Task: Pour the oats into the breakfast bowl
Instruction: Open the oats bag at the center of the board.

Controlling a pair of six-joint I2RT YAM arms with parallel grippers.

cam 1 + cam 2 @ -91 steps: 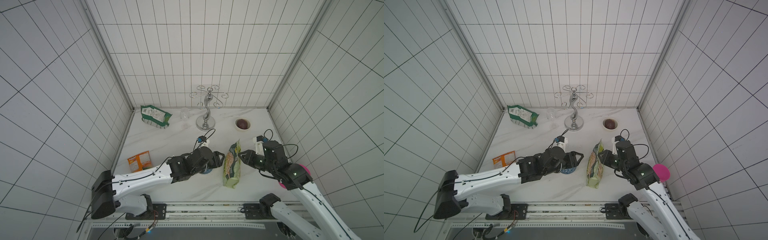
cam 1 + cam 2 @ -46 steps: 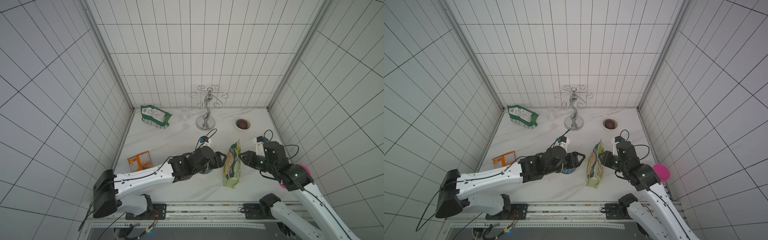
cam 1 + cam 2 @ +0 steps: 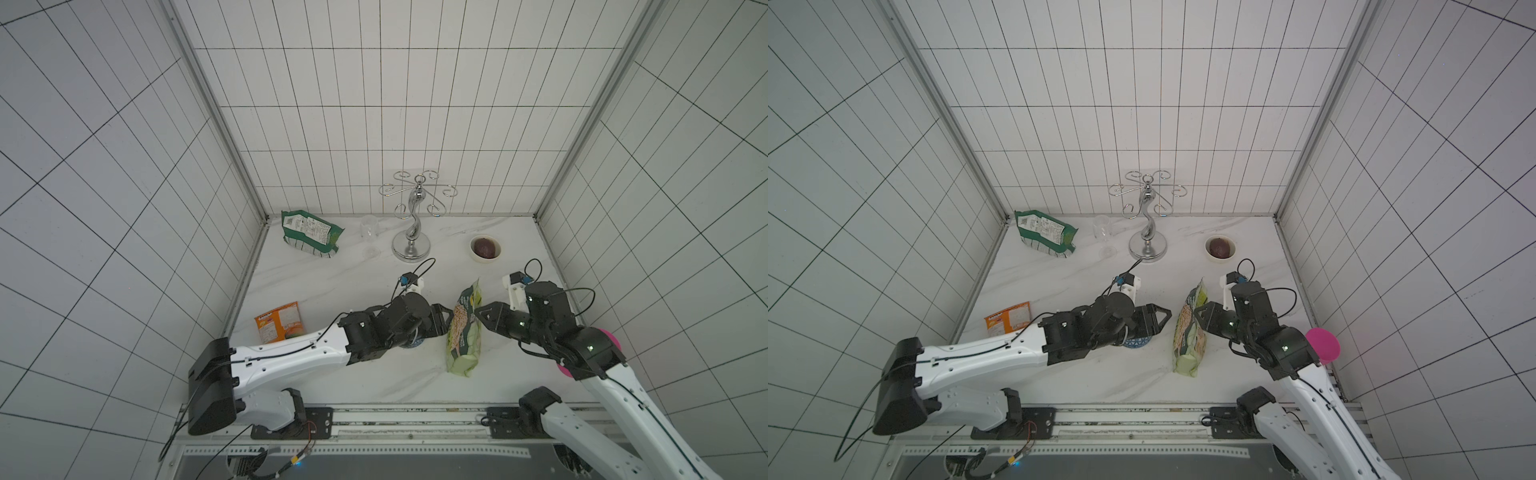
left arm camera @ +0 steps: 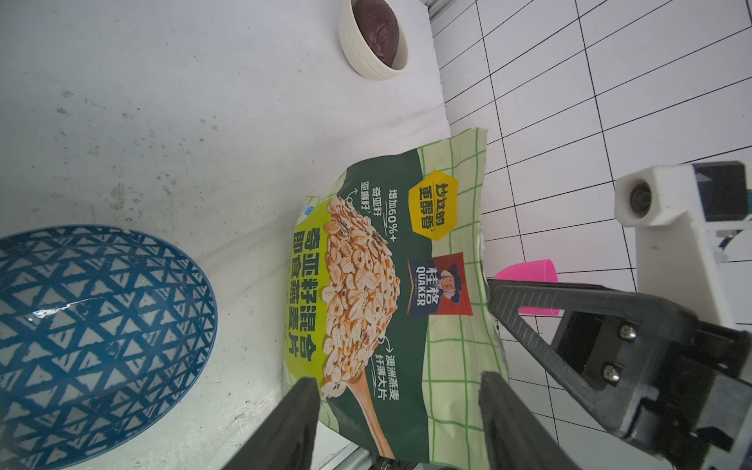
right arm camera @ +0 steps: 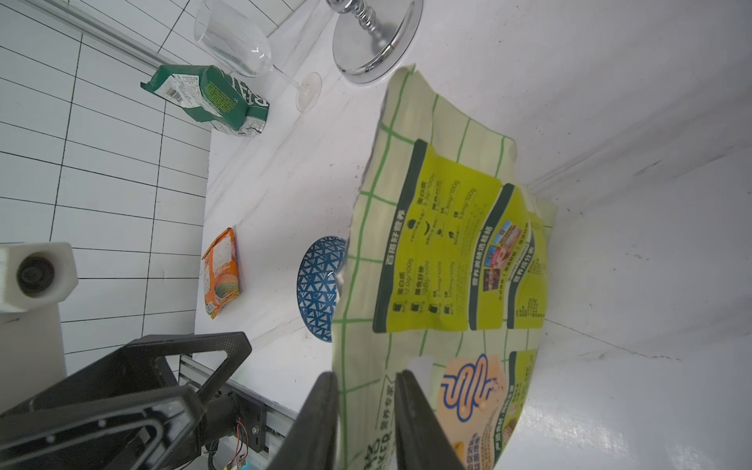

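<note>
Oats bag (image 3: 464, 328) upright, right of breakfast bowl (image 4: 101, 325) | left gripper (image 4: 401, 390) spread; right gripper (image 5: 368, 386) narrow, grip unclear | step: grasp | next: lift, tilt over bowl

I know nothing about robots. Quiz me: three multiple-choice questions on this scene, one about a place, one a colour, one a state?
1. Where is the oats bag? A) back corner B) between the left pincer and right pincer C) on the floor
2. The cup by the right arm is? A) yellow B) black C) pink
3. The left pincer is? A) open, empty B) shut, empty C) gripping a spoon
Answers: B, a top view shows it upright between them; C, plainly pink; A, its fingers stand apart, gripping nothing.
</note>
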